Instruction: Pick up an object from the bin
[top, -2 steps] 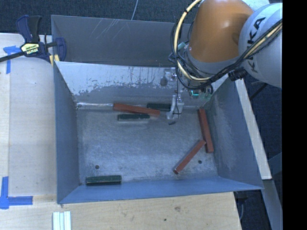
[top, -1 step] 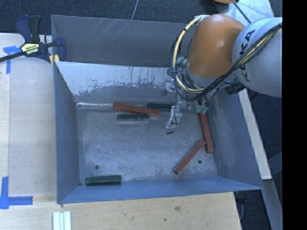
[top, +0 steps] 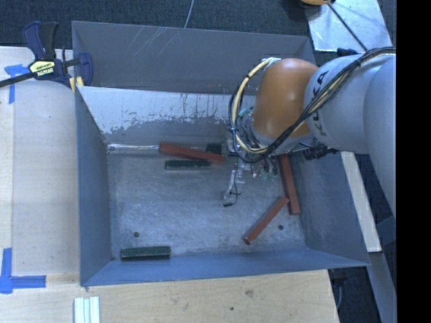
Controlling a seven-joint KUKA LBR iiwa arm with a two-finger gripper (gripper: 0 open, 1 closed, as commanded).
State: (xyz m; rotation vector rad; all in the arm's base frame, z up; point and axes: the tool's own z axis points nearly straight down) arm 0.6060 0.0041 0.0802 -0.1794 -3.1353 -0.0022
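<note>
Pick not yet made: gripper point(top: 231, 195) hangs mid-bin point(top: 168, 210) over bare floor, open or closed cannot tell, nothing seen in it; nearest green stick point(top: 187, 165) and brown stick point(top: 190, 153) lie near the back wall.

Dark speckled floor point(top: 135, 2) beyond.

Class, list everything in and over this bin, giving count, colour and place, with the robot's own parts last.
Bin: one, grey metal, holds the loose things.
Reddish-brown sticks: three; one by the back wall, one at the right, one slanted at front right.
Dark green sticks: two; one just before the back brown stick, one at front left.
Arm: one, grey with orange cover, entering from the right.
Claw: one, metal, over bare floor near the middle.
</note>
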